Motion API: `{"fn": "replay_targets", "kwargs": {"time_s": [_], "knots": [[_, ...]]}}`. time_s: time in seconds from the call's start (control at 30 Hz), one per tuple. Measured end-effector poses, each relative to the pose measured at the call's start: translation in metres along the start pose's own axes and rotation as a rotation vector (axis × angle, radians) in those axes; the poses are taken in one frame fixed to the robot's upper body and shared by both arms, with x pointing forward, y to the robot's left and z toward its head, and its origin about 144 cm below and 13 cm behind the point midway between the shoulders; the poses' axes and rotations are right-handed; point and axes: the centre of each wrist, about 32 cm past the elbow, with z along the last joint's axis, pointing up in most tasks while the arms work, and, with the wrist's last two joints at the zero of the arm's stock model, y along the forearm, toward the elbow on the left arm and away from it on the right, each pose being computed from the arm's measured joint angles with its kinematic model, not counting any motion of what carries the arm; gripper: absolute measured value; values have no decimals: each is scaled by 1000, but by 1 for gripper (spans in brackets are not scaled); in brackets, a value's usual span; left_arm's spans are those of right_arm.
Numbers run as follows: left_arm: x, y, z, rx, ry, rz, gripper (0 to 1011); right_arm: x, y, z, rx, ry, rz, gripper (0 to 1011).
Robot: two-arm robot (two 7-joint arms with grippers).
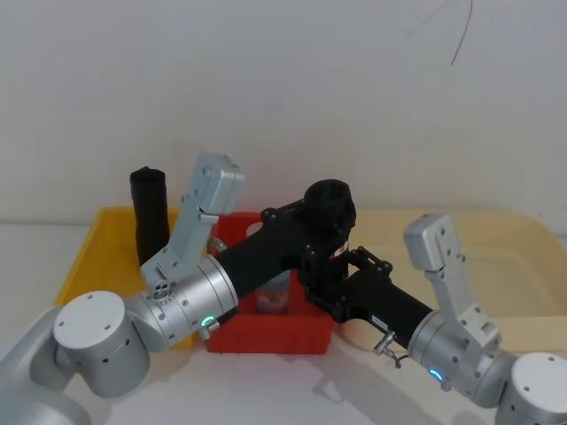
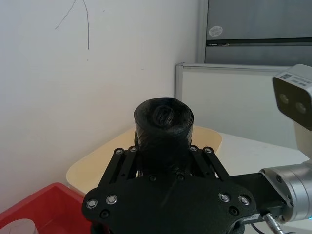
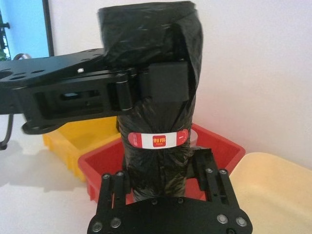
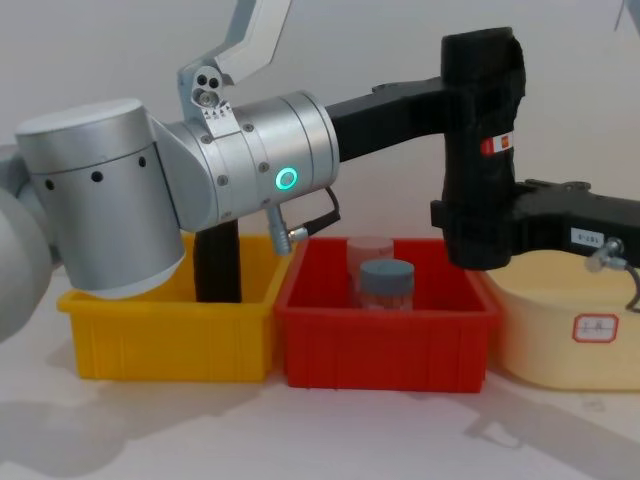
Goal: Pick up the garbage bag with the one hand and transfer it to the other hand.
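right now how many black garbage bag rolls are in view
2. One garbage bag is held upright off the table, the left gripper on its upper part and the right gripper closing around its lower. The other roll stands in the yellow bin. The arms may hide more.

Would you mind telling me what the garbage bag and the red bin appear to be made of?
The garbage bag, held by the left gripper above, with the right gripper closing below, looks like thin matte black plastic film, rolled; wrinkles show. The red bin seems rigid moulded plastic, smooth, faintly glossy.
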Motion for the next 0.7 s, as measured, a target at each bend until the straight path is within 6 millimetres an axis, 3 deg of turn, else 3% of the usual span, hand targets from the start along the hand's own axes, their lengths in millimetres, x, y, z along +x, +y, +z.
{"fn": "replay_targets", "kwargs": {"time_s": [0.27, 0.47, 0.7], "knots": [[0, 0, 0, 0, 0, 0, 381, 2, 5, 0, 7, 13, -19, 538], [0, 0, 0, 0, 0, 0, 415, 4, 5, 1, 8, 19, -30, 529], [0, 0, 0, 0, 0, 0, 658, 6, 5, 4, 8, 24, -40, 529]]}}
